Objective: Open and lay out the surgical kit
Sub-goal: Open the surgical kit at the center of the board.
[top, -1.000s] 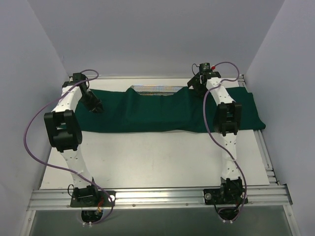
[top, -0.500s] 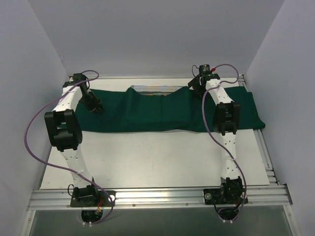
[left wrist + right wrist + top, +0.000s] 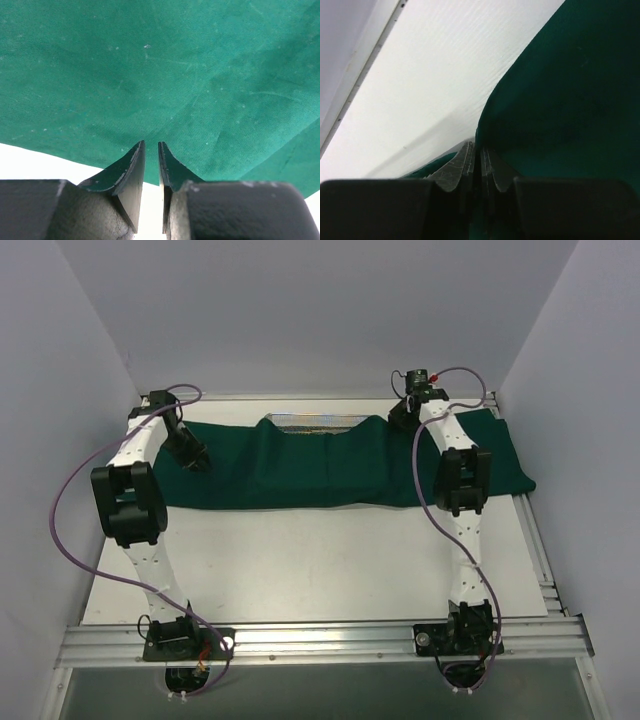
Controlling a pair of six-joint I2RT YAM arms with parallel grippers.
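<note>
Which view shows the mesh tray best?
Top external: only there does the far edge of the mesh tray peek out from under the green drape. Both wrist views show drape but no tray.

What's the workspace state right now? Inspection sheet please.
Surface: white table, cloth across its far side.
Job's things: green drape covers the mesh tray, only its far rim showing; instruments not seen.
Clutter: nothing seen.
Grippers: left gripper nearly closed at the drape's left end, grip unclear; right gripper shut on the drape's far edge.
Cables: purple cables looped along both arms.
Surroundings: white walls; aluminium rail in front.
</note>
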